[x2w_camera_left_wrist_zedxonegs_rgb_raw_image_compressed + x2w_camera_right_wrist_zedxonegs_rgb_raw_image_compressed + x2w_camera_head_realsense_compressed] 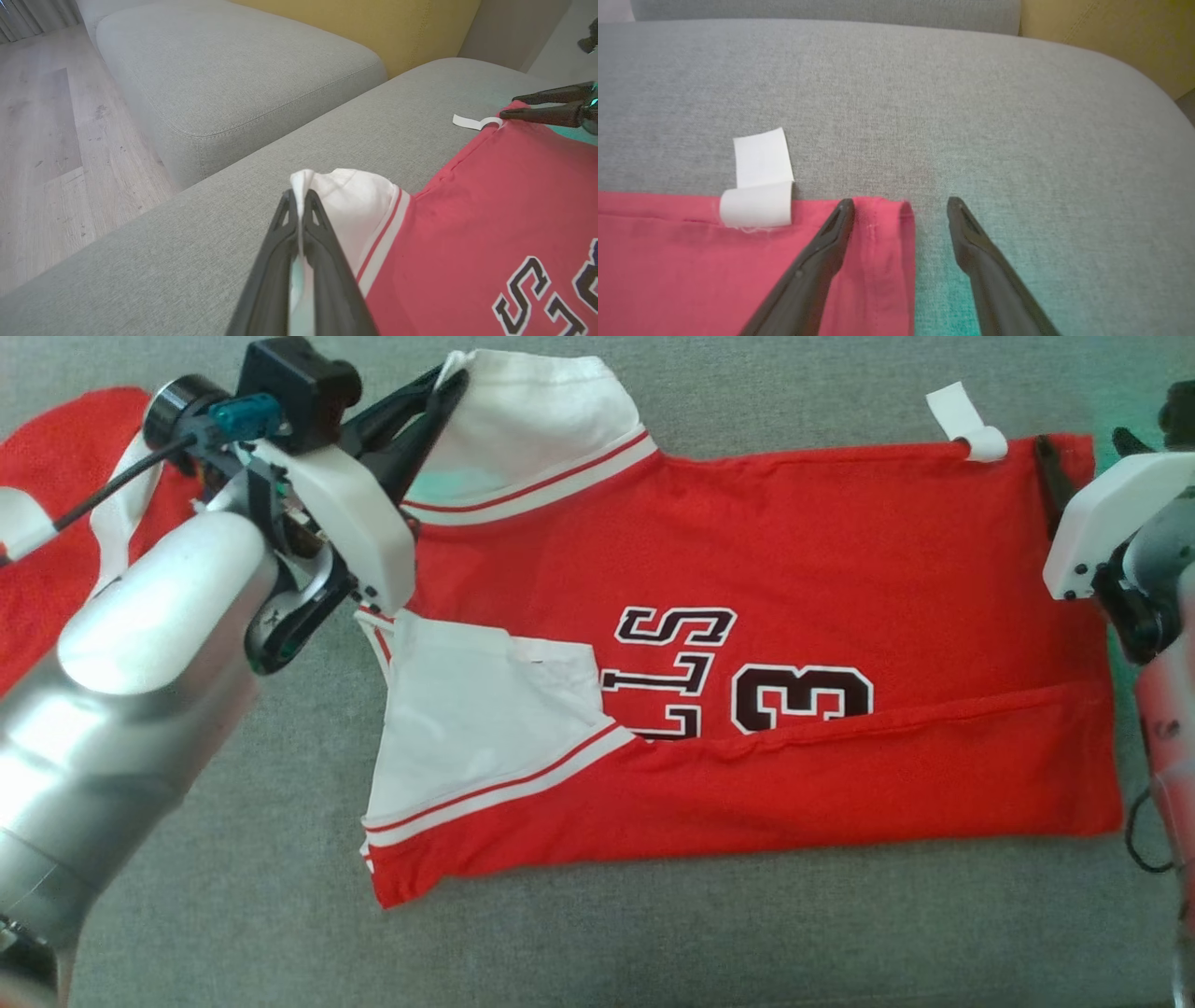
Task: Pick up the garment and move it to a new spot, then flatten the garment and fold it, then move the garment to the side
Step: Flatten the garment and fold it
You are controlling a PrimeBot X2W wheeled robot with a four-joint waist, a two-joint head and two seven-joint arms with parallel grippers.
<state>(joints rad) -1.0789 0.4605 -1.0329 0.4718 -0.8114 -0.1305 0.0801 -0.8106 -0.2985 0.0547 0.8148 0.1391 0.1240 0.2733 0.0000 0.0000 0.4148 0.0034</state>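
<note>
The garment [794, 541] is a red jersey with white sleeves and dark lettering, lying partly folded on the grey sofa cushion [653, 943]. My left gripper [448, 378] is shut on the edge of the far white sleeve [345, 205], with the cloth pinched between its fingertips [299, 198]. My right gripper [901, 205] stands open at the far right hem corner [882, 242]. One finger is over the red cloth and the other over the bare cushion. A white label [761, 186] curls out of the hem just left of it. The near sleeve [467, 728] lies folded over the front.
Another red cloth with white straps [56, 523] lies at the far left, partly behind my left arm. A second grey cushion [224, 70] and a yellow backrest [373, 23] lie beyond. Wooden floor [42, 140] is off the cushion's edge.
</note>
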